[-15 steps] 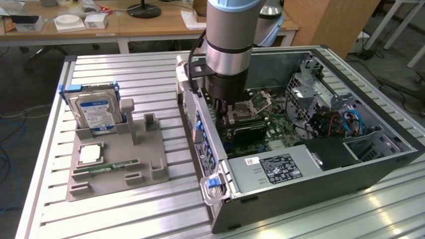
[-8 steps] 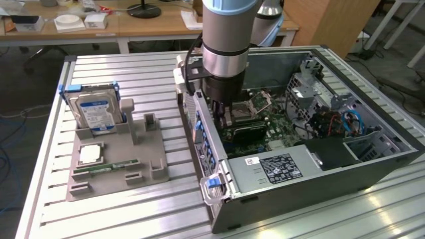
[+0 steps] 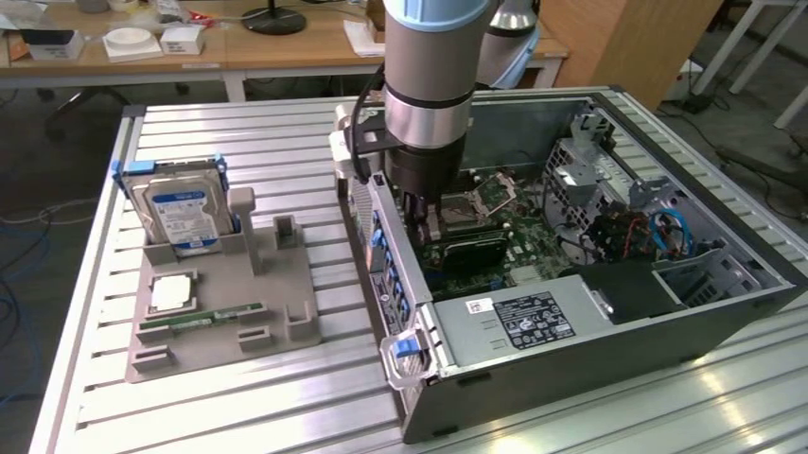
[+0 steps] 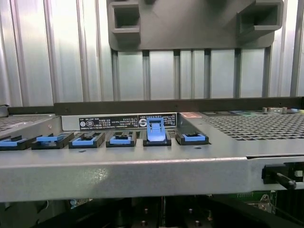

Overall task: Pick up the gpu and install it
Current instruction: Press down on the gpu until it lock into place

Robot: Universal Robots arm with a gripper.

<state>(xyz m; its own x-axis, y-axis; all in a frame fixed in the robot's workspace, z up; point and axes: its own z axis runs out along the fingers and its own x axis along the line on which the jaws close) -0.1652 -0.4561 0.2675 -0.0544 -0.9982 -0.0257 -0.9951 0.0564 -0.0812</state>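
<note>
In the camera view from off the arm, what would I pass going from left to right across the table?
Hard drive standing in the grey holder → memory stick lying on that holder → robot arm reaching down into the case → open computer case with its power supply.

My arm (image 3: 430, 104) reaches into the open PC case (image 3: 707, 284) on the table's (image 3: 253, 397) right half; a grey tray (image 3: 215, 331) holds the hard drive (image 3: 180, 216).
</note>
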